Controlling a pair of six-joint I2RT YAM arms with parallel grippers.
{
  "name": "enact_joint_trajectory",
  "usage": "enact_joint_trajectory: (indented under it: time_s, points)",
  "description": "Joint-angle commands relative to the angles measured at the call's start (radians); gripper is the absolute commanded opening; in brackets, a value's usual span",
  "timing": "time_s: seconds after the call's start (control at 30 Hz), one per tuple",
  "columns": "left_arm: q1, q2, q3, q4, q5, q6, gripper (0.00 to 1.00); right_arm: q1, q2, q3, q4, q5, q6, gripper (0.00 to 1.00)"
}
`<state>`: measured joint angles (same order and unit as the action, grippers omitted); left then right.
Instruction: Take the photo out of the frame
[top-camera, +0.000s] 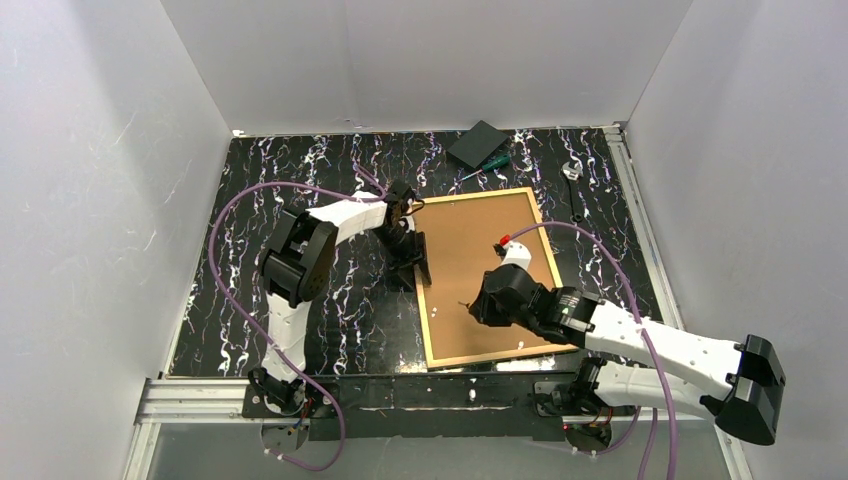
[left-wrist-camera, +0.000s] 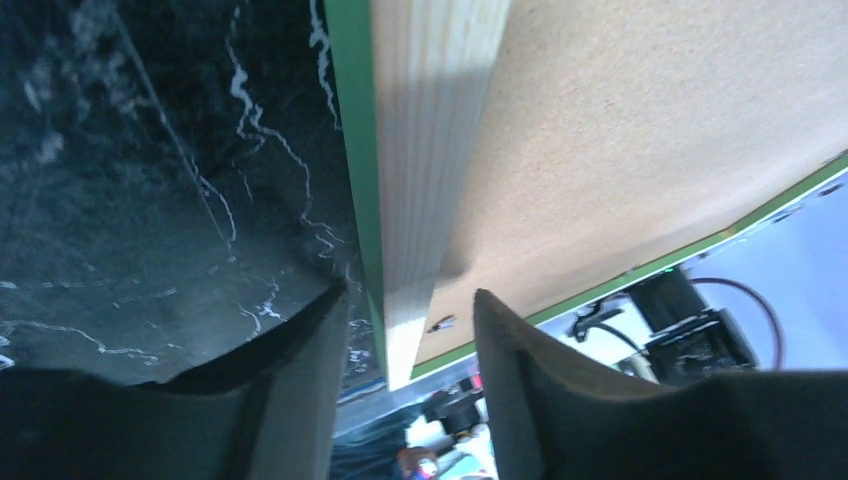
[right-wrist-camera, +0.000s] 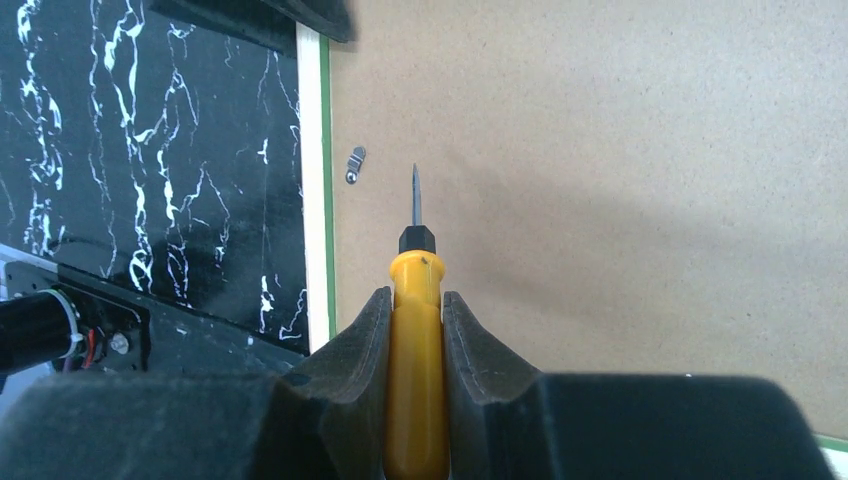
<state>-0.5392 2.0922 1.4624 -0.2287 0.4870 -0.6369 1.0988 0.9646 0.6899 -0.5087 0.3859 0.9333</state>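
**Right fingers** (right-wrist-camera: 355, 345): closed on the smooth yellow handle of a screwdriver (right-wrist-camera: 415, 340), one dark padded finger on each side. The black collar and thin metal blade project straight ahead of the fingertips, over the backing board (right-wrist-camera: 600, 200). The board is a flat brown sheet with a fine fibrous grain. A small metal tab (right-wrist-camera: 355, 165) lies on the board just beyond the blade tip, offset toward the nearest rail. Whether the blade touches the board cannot be told. The right arm (top-camera: 660, 345) reaches in low from the near edge, its wrist angled across the board.

**Left fingers** (left-wrist-camera: 300, 390): parted and holding nothing. They straddle one rail of the frame (left-wrist-camera: 415, 150), with a sliver of gap showing on either side of it. The rail is pale, straight-grained wood with a bright green outer edge. The left arm (top-camera: 345, 215) is bent at the elbow, its wrist pointing down at that rail.

**Beyond the fingers:** the frame lies face down on the black, white-veined surface (right-wrist-camera: 150, 150), board uppermost. The photo is hidden in every view.
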Motion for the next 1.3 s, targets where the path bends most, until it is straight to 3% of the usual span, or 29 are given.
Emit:
enact_joint_trajectory:
  time_s: [0.0, 0.1, 0.17, 0.33, 0.6, 0.73, 0.93, 1.27]
  points:
    - [0.023, -0.123, -0.019, -0.079, 0.037, -0.059, 0.54, -0.084, -0.008, -0.005, 0.101, -0.095, -0.074, 0.01]
    - [0.053, -0.147, 0.003, -0.091, 0.017, -0.065, 0.66, -0.170, 0.012, -0.008, 0.169, -0.191, -0.116, 0.01]
    - [0.077, -0.142, 0.020, -0.089, 0.010, -0.067, 0.69, -0.223, 0.044, 0.003, 0.205, -0.253, -0.140, 0.01]
    - [0.136, -0.062, 0.111, -0.076, 0.013, -0.083, 0.64, -0.290, 0.198, 0.088, 0.245, -0.336, -0.189, 0.01]
    - [0.198, 0.088, 0.251, 0.026, -0.082, -0.142, 0.57, -0.307, 0.430, 0.306, 0.224, -0.337, -0.277, 0.01]
    - [0.225, 0.145, 0.291, 0.076, -0.094, -0.175, 0.67, -0.323, 0.519, 0.392, 0.204, -0.314, -0.324, 0.01]
    - [0.236, 0.255, 0.381, 0.131, -0.031, -0.217, 0.67, -0.343, 0.636, 0.488, 0.207, -0.331, -0.362, 0.01]
    - [0.236, 0.355, 0.477, 0.152, 0.079, -0.244, 0.41, -0.347, 0.751, 0.567, 0.235, -0.358, -0.375, 0.01]
